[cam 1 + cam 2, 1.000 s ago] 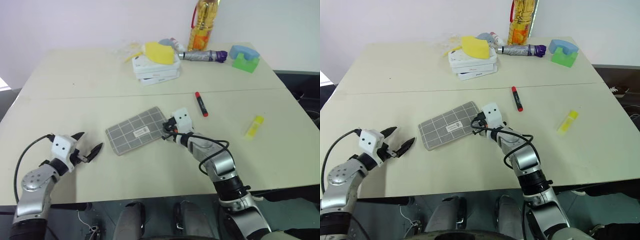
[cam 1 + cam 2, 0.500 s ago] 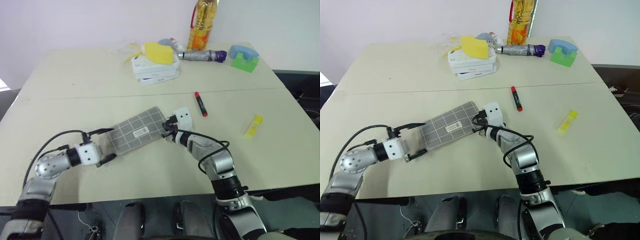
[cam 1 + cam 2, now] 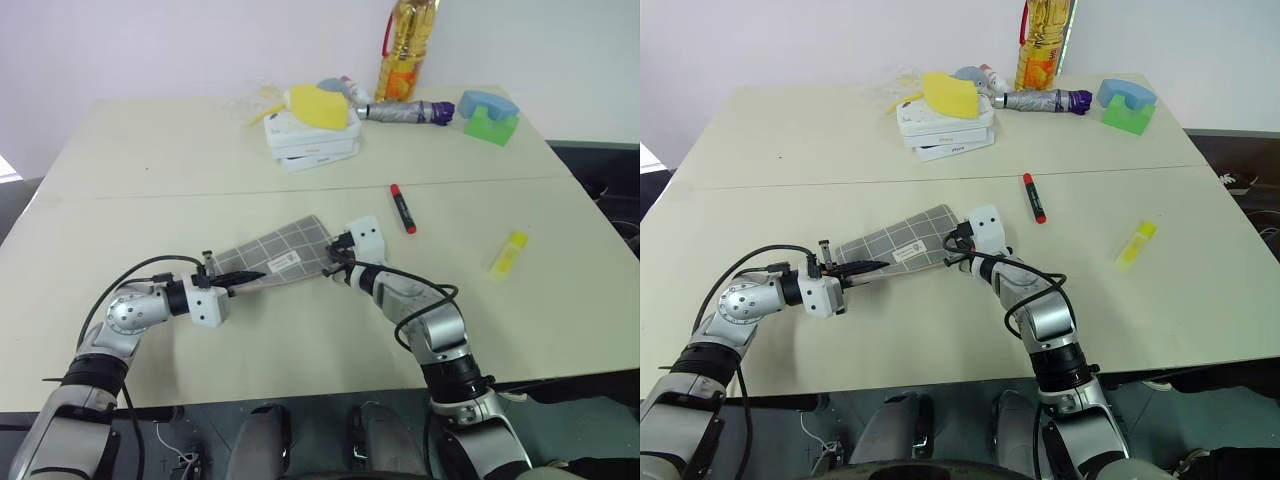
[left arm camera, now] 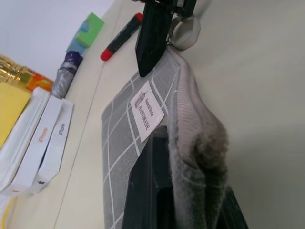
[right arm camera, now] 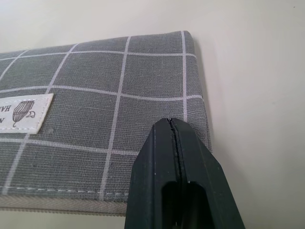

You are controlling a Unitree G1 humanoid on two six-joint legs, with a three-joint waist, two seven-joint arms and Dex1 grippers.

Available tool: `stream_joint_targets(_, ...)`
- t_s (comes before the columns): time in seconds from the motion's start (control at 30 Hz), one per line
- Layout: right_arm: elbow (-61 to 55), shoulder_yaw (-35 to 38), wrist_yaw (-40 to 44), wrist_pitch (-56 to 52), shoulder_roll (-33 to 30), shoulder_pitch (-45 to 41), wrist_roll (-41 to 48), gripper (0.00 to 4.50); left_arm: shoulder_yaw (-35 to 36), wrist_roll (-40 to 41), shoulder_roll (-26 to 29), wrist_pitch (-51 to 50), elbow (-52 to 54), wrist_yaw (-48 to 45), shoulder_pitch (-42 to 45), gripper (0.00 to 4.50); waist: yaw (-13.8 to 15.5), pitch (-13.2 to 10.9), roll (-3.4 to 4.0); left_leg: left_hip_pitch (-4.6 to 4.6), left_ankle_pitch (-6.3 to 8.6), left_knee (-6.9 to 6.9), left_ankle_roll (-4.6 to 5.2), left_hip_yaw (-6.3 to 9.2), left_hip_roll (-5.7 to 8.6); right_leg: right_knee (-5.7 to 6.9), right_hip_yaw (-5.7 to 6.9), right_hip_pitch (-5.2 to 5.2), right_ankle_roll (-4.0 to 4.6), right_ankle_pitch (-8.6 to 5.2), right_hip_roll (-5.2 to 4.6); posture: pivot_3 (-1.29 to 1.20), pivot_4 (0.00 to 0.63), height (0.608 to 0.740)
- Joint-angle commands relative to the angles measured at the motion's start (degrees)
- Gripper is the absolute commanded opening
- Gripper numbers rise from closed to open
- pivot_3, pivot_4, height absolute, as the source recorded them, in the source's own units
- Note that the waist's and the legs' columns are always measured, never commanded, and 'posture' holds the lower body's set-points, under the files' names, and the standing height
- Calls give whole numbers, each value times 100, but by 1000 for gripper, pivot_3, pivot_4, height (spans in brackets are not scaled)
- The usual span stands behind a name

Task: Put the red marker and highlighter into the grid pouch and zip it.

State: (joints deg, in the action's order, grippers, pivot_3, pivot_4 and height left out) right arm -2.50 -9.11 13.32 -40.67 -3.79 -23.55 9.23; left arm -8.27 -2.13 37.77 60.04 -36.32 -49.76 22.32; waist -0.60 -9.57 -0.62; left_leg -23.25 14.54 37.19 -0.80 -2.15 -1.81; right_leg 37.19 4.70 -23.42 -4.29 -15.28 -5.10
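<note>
Left gripper (image 3: 243, 277) is clamped on grey white-gridded fabric pouch (image 3: 283, 256); right gripper (image 3: 331, 268) pinched at its far end. Red-and-black marker (image 3: 402, 208) and stubby yellow highlighter (image 3: 508, 252), beyond right gripper, not yet pouched; zipping pending.

Lab-like room: cluttered table (image 3: 150, 150)

A small white label (image 4: 147, 113) sewn on the grey grid pouch (image 4: 125, 143) reads "HANDMADE" under a line of script too small to read. Two stacked white boxes (image 4: 45, 145) at the left edge each carry "iPhone" lettering, one orange, one dark grey.
</note>
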Motion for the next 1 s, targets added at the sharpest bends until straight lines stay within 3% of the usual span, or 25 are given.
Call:
stream_joint_targets(0.03,-248,322,43,255,-126,16,73,0,26,682,-185,-814,196,-157,-115,53,10,0,0,-1,0,0,0,1,0,0,0,0,0,0,0,0,150,740)
stream_joint_targets(0.13,-575,473,202,259,-447,0,105,831,110,1189,-306,-1627,793,-258,-313,0,5,-2,0,-7,0,4,0,5,1,-2,0,-2,-1,1,-3,0,150,740)
stream_joint_targets(0.27,-980,613,365,163,-916,57,98,2822,200,1425,-389,-2334,1442,-218,-504,0,-7,-5,2,-11,0,2,0,9,0,-2,-1,-8,-1,0,-1,0,150,740)
stream_joint_targets(0.37,-1591,894,754,15,-1709,369,139,4432,300,1561,-537,-2863,1902,-19,-628,0,4,-6,4,-11,0,2,0,9,-1,-3,-2,-8,-1,0,3,0,150,740)
stream_joint_targets(0.57,-2212,857,1212,-238,-2148,837,473,4478,344,1504,-723,-3264,2391,142,-806,0,-25,-7,2,-7,2,0,3,8,0,-7,-3,-7,-1,0,10,0,150,740)
stream_joint_targets(0.9,-1771,685,756,-223,-1486,524,385,4478,280,1491,-934,-3382,2662,64,-769,0,18,-7,2,-8,1,3,3,10,0,-6,-3,-6,1,0,8,0,150,740)
stream_joint_targets(1.0,-1699,648,724,-198,-1426,462,365,3686,276,1473,-969,-3370,2655,49,-764,0,15,-7,2,-9,1,3,3,11,0,-6,-3,-7,1,0,9,0,150,740)
